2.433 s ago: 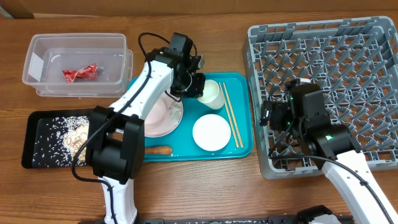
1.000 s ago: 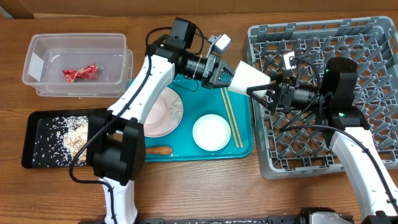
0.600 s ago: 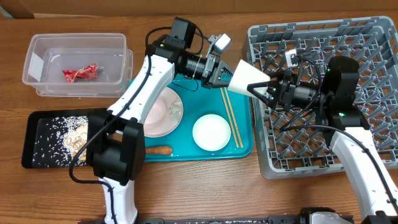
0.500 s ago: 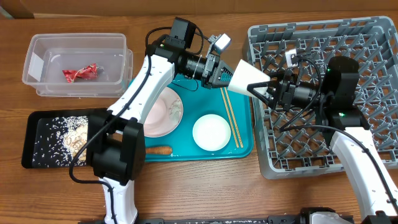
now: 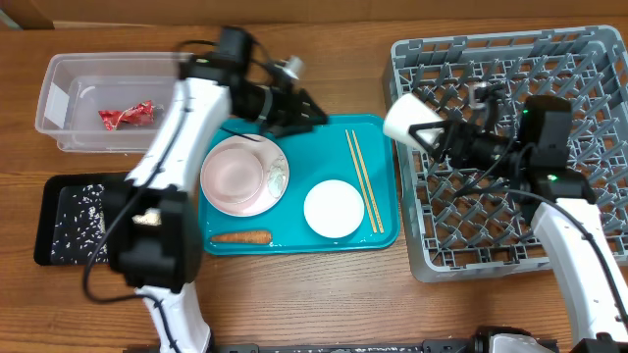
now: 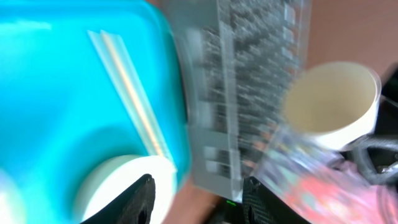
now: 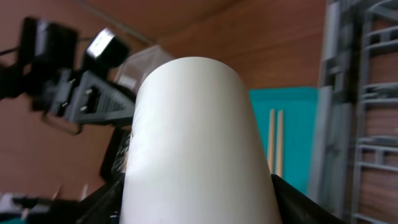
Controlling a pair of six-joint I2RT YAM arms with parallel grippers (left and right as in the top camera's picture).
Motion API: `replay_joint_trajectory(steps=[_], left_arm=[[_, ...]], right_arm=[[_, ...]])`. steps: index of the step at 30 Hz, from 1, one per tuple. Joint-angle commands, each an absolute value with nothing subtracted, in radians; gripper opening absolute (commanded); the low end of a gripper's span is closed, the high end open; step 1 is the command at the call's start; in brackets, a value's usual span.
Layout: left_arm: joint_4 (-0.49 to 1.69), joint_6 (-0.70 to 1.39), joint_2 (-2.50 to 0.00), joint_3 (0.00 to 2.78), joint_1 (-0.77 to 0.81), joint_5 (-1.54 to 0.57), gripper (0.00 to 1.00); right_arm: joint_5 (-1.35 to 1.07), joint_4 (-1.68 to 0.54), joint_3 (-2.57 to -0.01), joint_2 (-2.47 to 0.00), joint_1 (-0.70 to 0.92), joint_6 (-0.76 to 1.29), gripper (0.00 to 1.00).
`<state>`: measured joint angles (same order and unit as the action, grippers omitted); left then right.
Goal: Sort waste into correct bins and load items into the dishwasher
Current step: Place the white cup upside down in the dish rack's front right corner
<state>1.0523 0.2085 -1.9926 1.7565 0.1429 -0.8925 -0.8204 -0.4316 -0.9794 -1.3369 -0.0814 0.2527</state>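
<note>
My right gripper (image 5: pixel 432 132) is shut on the small white cup (image 5: pixel 407 120) and holds it on its side above the left edge of the grey dish rack (image 5: pixel 549 59). The cup fills the right wrist view (image 7: pixel 193 137). My left gripper (image 5: pixel 306 106) is open and empty above the teal tray's far edge. The pink bowl (image 5: pixel 234 169) sits on the white plate (image 5: pixel 277 179). The white bowl (image 5: pixel 334 208), chopsticks (image 5: pixel 363 181) and carrot (image 5: pixel 240 236) lie on the tray. The red wrapper (image 5: pixel 126 116) is in the clear tub (image 5: pixel 118 69). I cannot make out the white wad.
The black tray (image 5: pixel 49 235) with rice crumbs (image 5: pixel 86 224) sits at the front left. The teal serving tray (image 5: pixel 388 230) lies between the arms, close to the rack's left wall. In the left wrist view the cup (image 6: pixel 333 102) shows beyond the blurred rack (image 6: pixel 249 93).
My left gripper lifted the cup off the tray, passed it to my right gripper, let go and pulled back left. My right gripper raised the cup a little, above the rack's left edge.
</note>
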Motion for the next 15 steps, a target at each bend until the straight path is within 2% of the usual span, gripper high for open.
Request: replay_joint_trajectory(steps=[1,4,7,15], left_arm=[[1.090,0.163,-1.816,1.777,0.056,-0.598,0.49],[1.125,0.164,-1.734,1.777,0.005,-0.452,0.49],[1.147,0.163,-1.700,1.777,-0.006,-0.353,0.52],[1.152,0.163,-1.694,1.777,-0.005,-0.332,0.53]], right_arm=[[-0.470,-0.701,-1.194,-1.300,-0.151,0.208,0.43],[-0.289,-0.947,-1.335,-1.301,-0.235,0.208,0.42],[-0.192,-1.081,-1.410,-1.301,-0.344,0.204,0.40],[-0.003,-1.208,-1.422,-1.368,-0.620,0.204,0.39]])
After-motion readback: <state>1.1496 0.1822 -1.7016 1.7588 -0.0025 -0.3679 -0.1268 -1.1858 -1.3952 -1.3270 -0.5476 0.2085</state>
